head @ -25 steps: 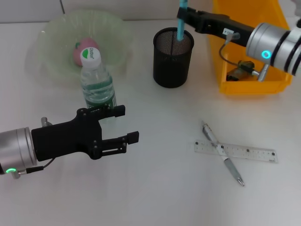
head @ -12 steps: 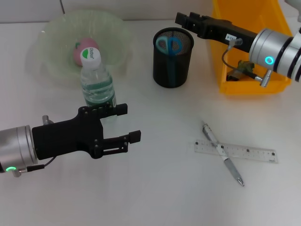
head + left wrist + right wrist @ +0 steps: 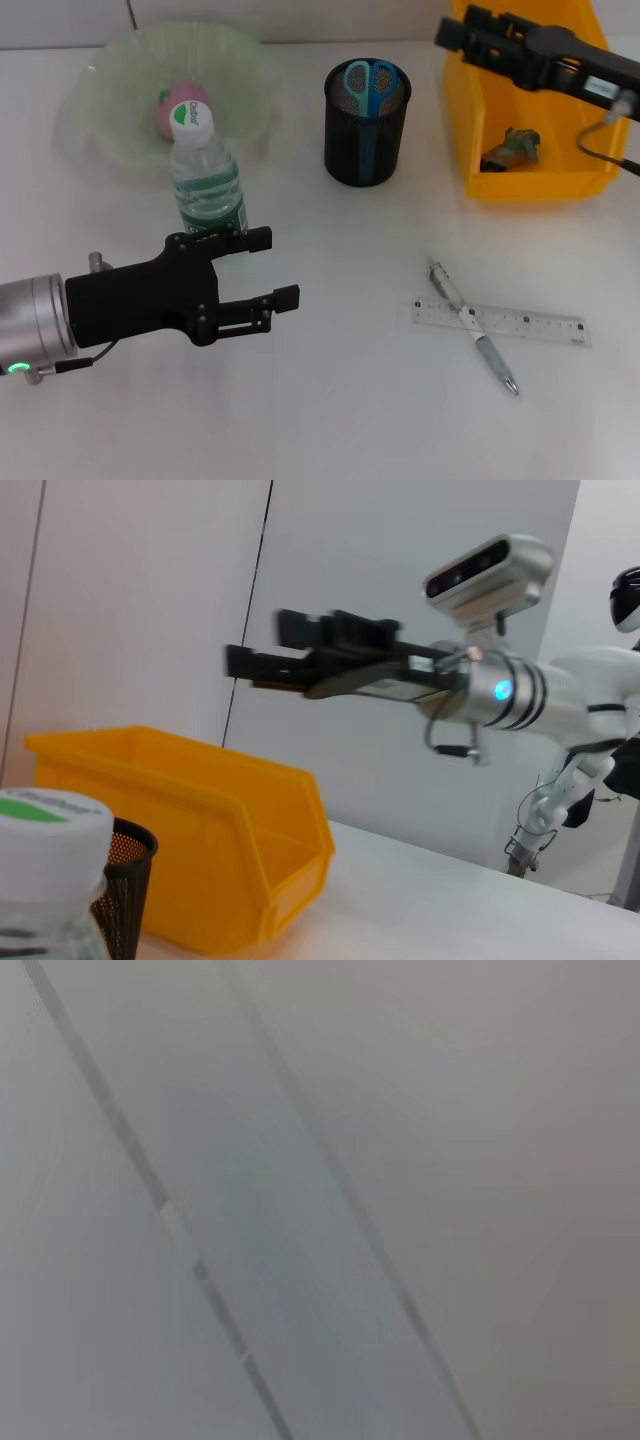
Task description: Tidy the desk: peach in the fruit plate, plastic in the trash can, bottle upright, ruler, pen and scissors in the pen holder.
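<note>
Bright, even light, soft shadows.
The right wrist view is a grey smear; the right gripper is motion-blurred, the bottle cap out of focus.

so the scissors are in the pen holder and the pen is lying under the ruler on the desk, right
Not quite. The scissors are in the pen holder, but the pen lies across the top of the ruler, not under it. The head view shows the pen's barrel crossing over the ruler on the desk.
</note>
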You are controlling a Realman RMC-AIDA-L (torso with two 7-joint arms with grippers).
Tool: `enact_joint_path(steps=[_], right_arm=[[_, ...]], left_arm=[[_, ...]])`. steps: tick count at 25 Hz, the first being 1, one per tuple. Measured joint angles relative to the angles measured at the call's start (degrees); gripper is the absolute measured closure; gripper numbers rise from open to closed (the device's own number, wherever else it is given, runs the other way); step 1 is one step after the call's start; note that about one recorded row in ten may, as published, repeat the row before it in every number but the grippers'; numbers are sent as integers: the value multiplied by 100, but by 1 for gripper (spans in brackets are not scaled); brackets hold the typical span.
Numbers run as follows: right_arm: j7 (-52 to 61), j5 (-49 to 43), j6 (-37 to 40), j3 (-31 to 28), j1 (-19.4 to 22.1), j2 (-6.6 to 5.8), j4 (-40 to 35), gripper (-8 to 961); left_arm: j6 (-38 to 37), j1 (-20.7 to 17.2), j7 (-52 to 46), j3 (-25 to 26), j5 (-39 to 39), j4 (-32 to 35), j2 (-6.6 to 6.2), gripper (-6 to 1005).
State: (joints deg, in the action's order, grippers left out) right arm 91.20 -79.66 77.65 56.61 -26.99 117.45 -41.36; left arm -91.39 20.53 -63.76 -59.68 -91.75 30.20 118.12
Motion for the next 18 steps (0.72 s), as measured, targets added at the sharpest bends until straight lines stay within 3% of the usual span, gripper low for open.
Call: enact_joint_path(steps=[3, 4, 5, 9, 10, 13, 14, 15, 18], right_arm=[[897, -1161, 881, -153, 215, -170, -1135, 244], [1434, -2158, 1740, -538, 149, -242, -1938, 236], [1434, -2158, 1740, -538, 149, -242, -1938, 236], [2058, -3738, 2693, -791, -216, -259, -3163, 235], [2232, -4317, 2784, -533, -406, -191, -3318, 237], [2264, -4617, 2815, -372, -498, -140, -3352, 242], [2266, -5208, 2801, -49, -691, 2, -3350, 244], [2266, -5208, 2801, -49, -691, 2, -3350, 245], [2262, -5942, 2710, 437, -975, 171, -3212, 251]], left_arm=[[-38, -6, -1, 0, -6, -16, 0, 204], [-86, 10, -2, -9, -21, -30, 0, 204], [-86, 10, -2, -9, -21, -30, 0, 204], [-107, 35, -4, -19, -34, -41, 0, 204], [-108, 40, -4, -26, -35, -41, 0, 204], [-108, 43, -3, -29, -35, -41, 0, 204], [-108, 44, -2, -22, -37, -41, -1, 204], [-108, 44, -2, -22, -37, -41, -1, 204], [-108, 48, -5, -29, -37, -41, 0, 204]])
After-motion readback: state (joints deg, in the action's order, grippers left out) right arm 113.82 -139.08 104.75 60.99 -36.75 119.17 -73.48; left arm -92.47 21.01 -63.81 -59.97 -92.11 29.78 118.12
